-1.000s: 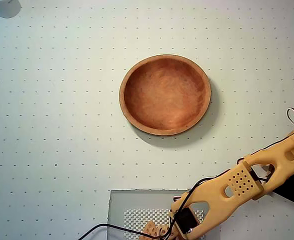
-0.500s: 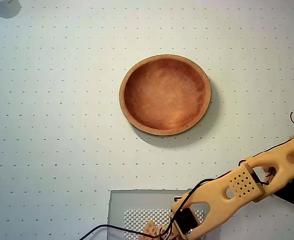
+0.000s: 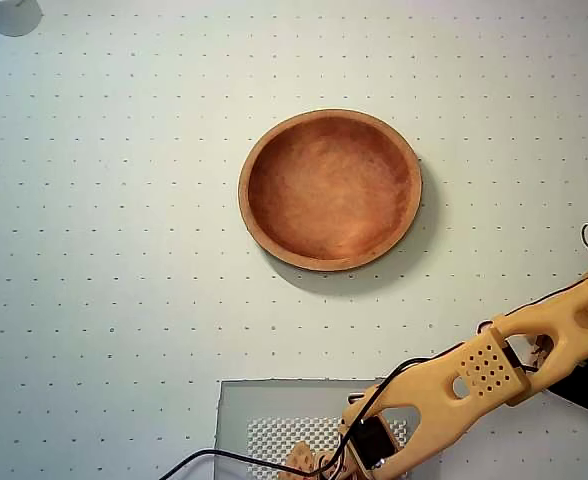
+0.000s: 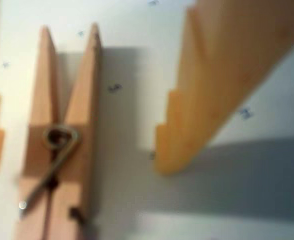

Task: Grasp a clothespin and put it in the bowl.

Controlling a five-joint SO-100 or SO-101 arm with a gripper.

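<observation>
The clothespin (image 4: 82, 100) fills the left of the wrist view, lying flat on the white dotted surface with its wire spring toward the bottom. My gripper (image 4: 77, 162) is open and straddles it: one orange finger (image 4: 212, 90) stands to its right, and the other shows as a sliver at the left edge. Neither finger touches the wood. In the overhead view the bowl (image 3: 244, 190) sits empty at the centre, and the gripper (image 3: 314, 465) is at the right edge, to the lower right of the bowl. The clothespin is hidden under the arm there.
A grey mat (image 3: 264, 400) with a white mesh patch lies at the bottom edge of the overhead view, under the arm's base. The orange arm (image 3: 484, 365) reaches from its base out to the right. A white object (image 3: 4, 12) sits in the top left corner.
In the overhead view the arm has sunk slightly toward the bottom edge. The bowl has not moved.
</observation>
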